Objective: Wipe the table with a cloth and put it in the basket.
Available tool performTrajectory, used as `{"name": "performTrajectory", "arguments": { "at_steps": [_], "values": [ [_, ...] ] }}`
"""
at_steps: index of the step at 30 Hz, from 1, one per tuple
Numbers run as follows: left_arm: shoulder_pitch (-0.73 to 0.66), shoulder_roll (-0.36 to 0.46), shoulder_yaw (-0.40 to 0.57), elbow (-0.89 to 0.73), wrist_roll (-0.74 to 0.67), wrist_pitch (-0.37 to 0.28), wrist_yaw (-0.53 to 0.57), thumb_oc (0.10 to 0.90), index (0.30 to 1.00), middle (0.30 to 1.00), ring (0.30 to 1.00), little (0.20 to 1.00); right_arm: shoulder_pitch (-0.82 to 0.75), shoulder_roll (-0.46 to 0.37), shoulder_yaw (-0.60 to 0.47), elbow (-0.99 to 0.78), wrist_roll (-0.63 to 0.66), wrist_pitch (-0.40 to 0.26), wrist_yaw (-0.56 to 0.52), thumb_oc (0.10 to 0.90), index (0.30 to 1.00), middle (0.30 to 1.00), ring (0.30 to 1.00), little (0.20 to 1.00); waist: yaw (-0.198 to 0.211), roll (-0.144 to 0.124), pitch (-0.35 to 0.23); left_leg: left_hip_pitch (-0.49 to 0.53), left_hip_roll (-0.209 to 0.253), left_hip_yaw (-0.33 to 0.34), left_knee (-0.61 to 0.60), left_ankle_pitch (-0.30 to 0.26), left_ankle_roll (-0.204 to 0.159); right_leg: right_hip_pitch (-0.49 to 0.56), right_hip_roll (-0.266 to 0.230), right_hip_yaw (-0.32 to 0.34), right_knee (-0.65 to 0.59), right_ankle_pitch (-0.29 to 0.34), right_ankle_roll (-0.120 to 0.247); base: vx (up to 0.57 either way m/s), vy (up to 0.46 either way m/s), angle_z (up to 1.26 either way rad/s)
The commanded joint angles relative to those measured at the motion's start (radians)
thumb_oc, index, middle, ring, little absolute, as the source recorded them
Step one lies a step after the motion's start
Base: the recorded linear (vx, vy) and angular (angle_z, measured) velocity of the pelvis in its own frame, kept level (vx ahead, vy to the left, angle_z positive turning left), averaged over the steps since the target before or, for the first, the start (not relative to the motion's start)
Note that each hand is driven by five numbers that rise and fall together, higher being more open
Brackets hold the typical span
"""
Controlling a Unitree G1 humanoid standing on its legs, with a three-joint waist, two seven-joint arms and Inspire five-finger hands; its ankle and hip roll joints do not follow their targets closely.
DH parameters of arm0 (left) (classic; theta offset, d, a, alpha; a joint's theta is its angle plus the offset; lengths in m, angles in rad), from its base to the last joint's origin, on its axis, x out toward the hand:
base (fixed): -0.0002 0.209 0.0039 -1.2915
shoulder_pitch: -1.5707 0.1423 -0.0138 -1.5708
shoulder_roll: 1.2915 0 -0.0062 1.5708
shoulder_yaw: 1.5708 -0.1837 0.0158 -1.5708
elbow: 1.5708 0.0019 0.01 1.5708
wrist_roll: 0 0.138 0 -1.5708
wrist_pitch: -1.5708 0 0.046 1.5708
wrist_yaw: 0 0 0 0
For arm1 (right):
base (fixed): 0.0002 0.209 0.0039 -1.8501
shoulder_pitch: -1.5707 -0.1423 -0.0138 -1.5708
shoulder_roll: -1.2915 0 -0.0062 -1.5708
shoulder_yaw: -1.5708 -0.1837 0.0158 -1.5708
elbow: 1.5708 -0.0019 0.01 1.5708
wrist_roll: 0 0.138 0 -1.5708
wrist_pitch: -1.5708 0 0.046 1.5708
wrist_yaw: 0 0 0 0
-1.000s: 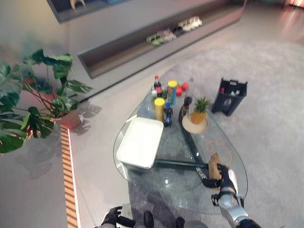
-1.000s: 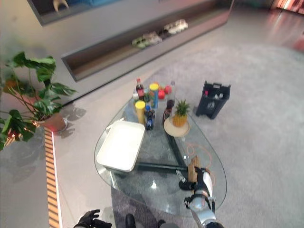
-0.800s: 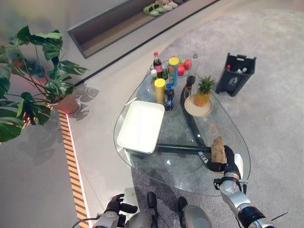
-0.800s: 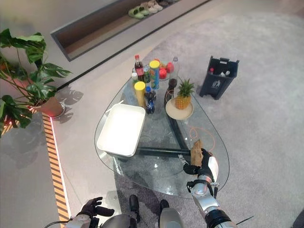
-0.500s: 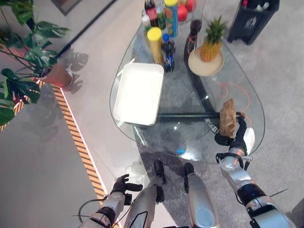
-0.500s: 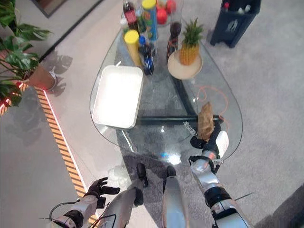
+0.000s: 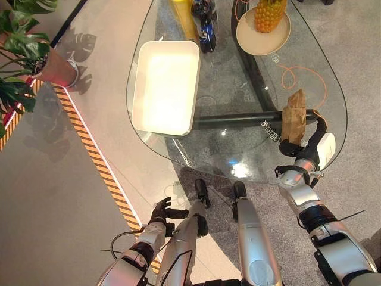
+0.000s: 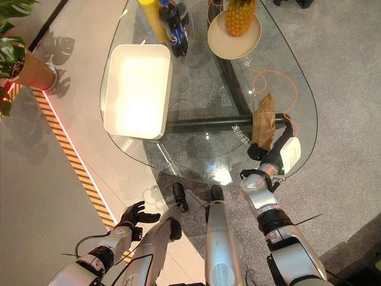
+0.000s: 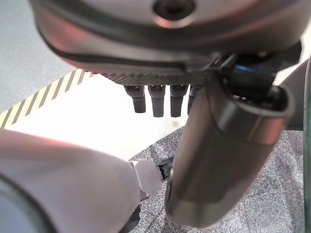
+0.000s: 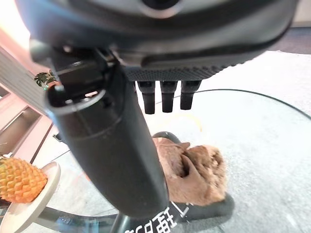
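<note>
A crumpled brown cloth (image 7: 293,116) stands on the glass table (image 7: 232,152) near its right edge. My right hand (image 7: 303,145) is just in front of the cloth and is open by its lower end. In the right wrist view the cloth (image 10: 194,174) bunches up just past the thumb of my right hand (image 10: 116,141). A white rectangular basket (image 7: 169,43) sits empty on the left part of the table. My left hand (image 7: 162,211) hangs low over the floor with relaxed, spread fingers, well short of the table, and the left hand (image 9: 214,145) holds nothing.
A pineapple on a plate (image 7: 265,18) and several bottles (image 7: 202,15) stand at the table's far end. An orange cord (image 7: 303,77) loops near the cloth. A dark table leg (image 7: 238,119) runs under the glass. A potted plant (image 7: 50,65) stands far left beside a striped floor strip (image 7: 101,173).
The camera has tilted down, so the whole picture shifted. My right hand is still open by the cloth at the table's right edge. The left hand stays low.
</note>
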Motion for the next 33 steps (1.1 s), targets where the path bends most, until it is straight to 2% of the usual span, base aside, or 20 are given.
{"name": "performTrajectory", "arguments": {
  "at_steps": [1,8,15,26,33],
  "values": [
    [0.012,-0.013,0.015,0.034,-0.019,-0.017,0.035,0.8,0.9,0.9,0.9,0.9,-0.087,-0.061,0.003,-0.079,-0.003,-0.012,-0.084,0.8,0.9,0.9,0.9,0.9,-0.026,-0.003,0.021,-0.049,-0.025,-0.012,0.227,-0.183,-0.003,-0.001,0.002,0.018,-0.168,0.109,-0.01,0.02,0.039,-0.01],
    [-0.016,-0.009,0.022,0.013,-0.049,-0.048,0.05,0.8,0.9,0.9,0.9,0.9,-0.144,-0.078,0.019,-0.067,0.023,0.012,-0.072,0.8,0.9,0.9,0.9,0.9,-0.016,0.003,0.021,-0.149,-0.022,-0.009,0.264,-0.178,-0.002,-0.108,0.003,0.04,-0.122,0.117,-0.003,0.02,0.024,-0.05],
    [-0.057,0.004,0.019,-0.02,-0.064,-0.02,0.072,0.8,0.9,0.9,0.9,0.9,-0.229,-0.075,0.038,-0.048,0.101,0.037,-0.107,0.8,0.9,0.9,0.9,0.9,0.008,0.007,0.021,-0.252,-0.016,-0.021,0.289,-0.177,0.007,-0.224,0.002,0.057,-0.077,0.116,0.006,0.0,-0.009,0.02],
    [-0.096,0.015,0.019,-0.016,-0.078,-0.014,0.065,0.8,0.9,0.9,0.9,0.9,-0.293,-0.039,0.047,0.051,0.243,0.028,-0.191,0.8,0.9,0.9,0.9,0.9,0.031,0.007,0.021,-0.362,-0.012,-0.034,0.332,-0.177,0.012,-0.331,0.011,0.075,-0.027,0.12,0.017,0.0,-0.004,0.03],
    [-0.109,0.026,0.014,-0.023,-0.085,-0.006,0.062,0.8,0.9,0.9,0.9,0.9,-0.332,-0.047,0.027,0.112,0.277,0.062,-0.248,0.8,0.9,0.9,0.9,0.9,0.041,0.017,0.021,-0.402,-0.015,-0.04,0.342,-0.177,0.014,-0.37,0.014,0.087,-0.01,0.123,0.025,0.0,0.001,0.01]
  ]
}}
